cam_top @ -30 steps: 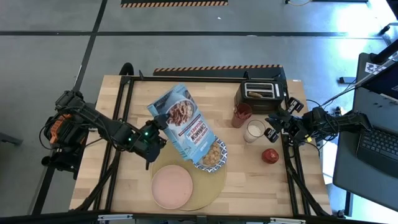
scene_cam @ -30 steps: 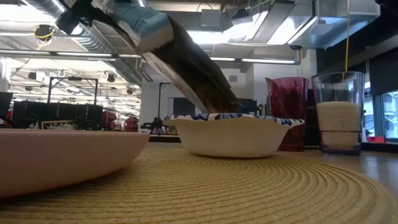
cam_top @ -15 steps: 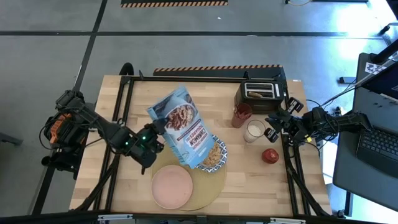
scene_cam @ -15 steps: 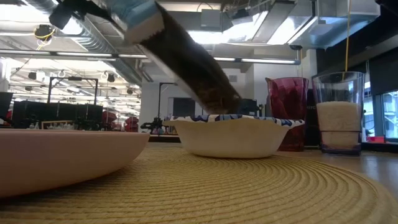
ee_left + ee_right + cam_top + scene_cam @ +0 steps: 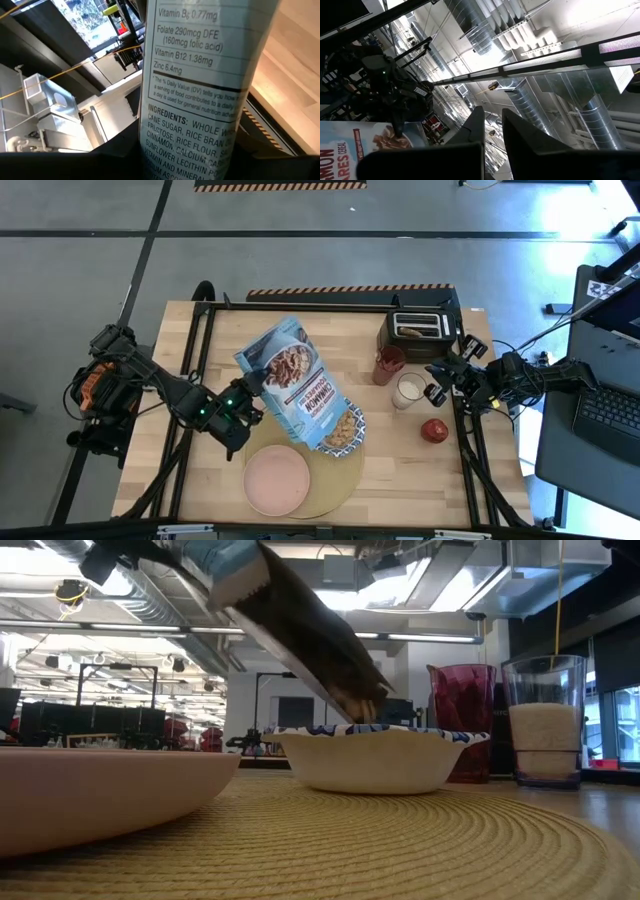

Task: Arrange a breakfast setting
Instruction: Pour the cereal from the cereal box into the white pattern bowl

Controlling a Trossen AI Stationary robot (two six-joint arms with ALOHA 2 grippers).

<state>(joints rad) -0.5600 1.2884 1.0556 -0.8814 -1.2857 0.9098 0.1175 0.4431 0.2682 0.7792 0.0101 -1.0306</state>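
The left gripper (image 5: pixel 243 402) held the blue cinnamon cereal box (image 5: pixel 293 383) in its jaws, closed on the box's narrow side, tipping it mouth-down over the blue-and-white patterned bowl (image 5: pixel 343 431). The bowl sat on the large round tan placemat (image 5: pixel 340 477) at the desk's near edge, beside the pink plate (image 5: pixel 276 479). The right gripper (image 5: pixel 437 382) waited with jaws nearly shut and empty, close to the milk glass (image 5: pixel 407 390), red cup (image 5: pixel 388 364) and red apple (image 5: pixel 434 430) towards the right edge.

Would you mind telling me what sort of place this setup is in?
Probably a robotics lab in an industrial hall: exposed ceiling ducts, hazard-striped floor tape, and a framed wooden table.
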